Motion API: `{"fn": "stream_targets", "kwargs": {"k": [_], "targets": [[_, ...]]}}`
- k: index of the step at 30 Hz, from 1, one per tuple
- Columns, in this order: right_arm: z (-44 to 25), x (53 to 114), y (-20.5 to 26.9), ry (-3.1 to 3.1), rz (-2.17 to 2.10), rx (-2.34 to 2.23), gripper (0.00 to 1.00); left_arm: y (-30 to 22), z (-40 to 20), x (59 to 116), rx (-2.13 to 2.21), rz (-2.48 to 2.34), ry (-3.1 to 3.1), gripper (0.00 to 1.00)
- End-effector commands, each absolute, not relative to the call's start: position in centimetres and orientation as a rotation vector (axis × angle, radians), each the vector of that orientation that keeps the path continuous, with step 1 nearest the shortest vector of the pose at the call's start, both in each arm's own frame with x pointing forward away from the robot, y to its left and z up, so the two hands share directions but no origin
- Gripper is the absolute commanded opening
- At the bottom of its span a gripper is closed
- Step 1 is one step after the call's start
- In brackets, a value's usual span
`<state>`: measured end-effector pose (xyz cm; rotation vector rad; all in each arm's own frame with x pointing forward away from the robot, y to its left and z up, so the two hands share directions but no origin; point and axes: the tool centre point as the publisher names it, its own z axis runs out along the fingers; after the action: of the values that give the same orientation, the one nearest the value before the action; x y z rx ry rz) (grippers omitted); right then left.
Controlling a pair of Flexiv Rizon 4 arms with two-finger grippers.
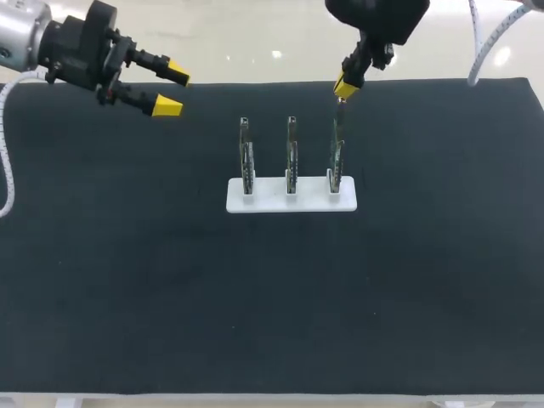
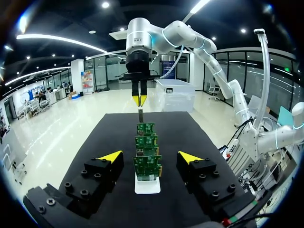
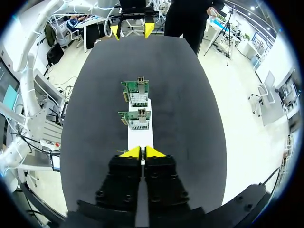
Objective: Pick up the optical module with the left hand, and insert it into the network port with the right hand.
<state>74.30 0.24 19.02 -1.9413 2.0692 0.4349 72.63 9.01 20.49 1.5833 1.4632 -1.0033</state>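
1. Three network cards (image 1: 291, 157) are being held upright in a row on one white base (image 1: 280, 202), near the middle of the black table (image 1: 170, 297).
2. Two grippers are being shown. The left gripper (image 1: 172, 89) is being held at 10 o'clock from the base, well apart from it, with its fingers spread wide around nothing.
3. One optical module (image 1: 340, 105) is being pinched between the narrow-set fingers of the right gripper (image 1: 344, 86), at 1 o'clock from the base. It is being hung below the yellow tips, directly above the rightmost card (image 1: 337, 153). Whether the two touch cannot be told.
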Motion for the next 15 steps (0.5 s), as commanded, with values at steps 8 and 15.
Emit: {"fn": "stream_targets", "kwargs": {"k": [8, 15], "targets": [[18.3, 74.2, -0.1, 2.053, 0.442, -1.932, 0.00, 9.0, 20.5, 72.6, 1.583, -1.000, 1.466, 1.00], [17.5, 74.2, 0.1, 2.038, 0.460, -1.913, 0.00, 9.0, 20.5, 72.6, 1.583, -1.000, 1.466, 1.00]]}}
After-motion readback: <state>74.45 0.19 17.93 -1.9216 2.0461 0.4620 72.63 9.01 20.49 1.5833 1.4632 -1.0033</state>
